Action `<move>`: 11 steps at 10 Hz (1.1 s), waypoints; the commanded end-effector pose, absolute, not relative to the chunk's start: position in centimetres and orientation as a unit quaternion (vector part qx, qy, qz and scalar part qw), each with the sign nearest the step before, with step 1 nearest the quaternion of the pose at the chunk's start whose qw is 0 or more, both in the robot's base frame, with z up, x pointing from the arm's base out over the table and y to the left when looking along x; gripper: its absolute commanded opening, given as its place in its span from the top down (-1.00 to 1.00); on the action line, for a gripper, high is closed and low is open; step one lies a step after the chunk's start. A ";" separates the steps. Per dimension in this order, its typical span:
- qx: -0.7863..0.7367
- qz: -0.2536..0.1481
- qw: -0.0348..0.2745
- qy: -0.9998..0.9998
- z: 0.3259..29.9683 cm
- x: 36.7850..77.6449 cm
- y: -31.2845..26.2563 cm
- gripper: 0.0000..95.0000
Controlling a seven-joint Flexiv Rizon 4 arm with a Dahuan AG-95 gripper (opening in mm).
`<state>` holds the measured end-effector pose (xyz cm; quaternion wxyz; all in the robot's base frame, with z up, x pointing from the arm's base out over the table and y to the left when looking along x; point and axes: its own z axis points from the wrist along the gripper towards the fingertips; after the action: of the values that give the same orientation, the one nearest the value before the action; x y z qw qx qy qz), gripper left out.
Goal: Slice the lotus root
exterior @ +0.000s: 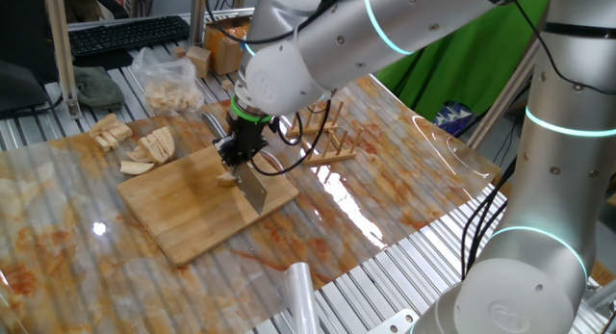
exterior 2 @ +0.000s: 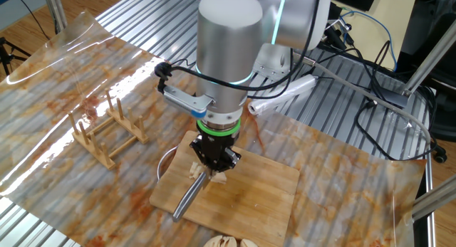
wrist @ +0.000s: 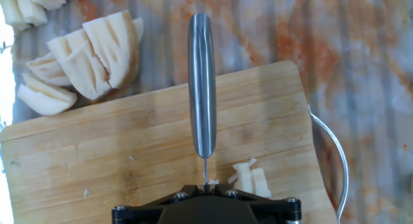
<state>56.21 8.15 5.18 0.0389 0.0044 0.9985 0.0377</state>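
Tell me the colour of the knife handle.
Plain silver metal on the knife handle; the hand view shows it best.

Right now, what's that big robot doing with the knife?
The robot arm's end effector is shut on a knife, pointing straight down over a wooden cutting board. It's slicing lotus root. A small piece of lotus root sits on the board right beside the blade, near the end effector. More cut lotus root pieces lie off the board on the table cover. A wooden rack stands nearby, not being used.
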 end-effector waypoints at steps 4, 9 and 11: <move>0.004 0.017 0.030 0.999 7.0 56.2 8.1 1.00; -0.005 0.027 0.059 0.998 4.1 56.2 7.2 1.00; 0.013 0.046 0.055 0.997 4.5 56.1 7.7 1.00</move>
<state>55.99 7.62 4.53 0.0627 0.0041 0.9970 0.0442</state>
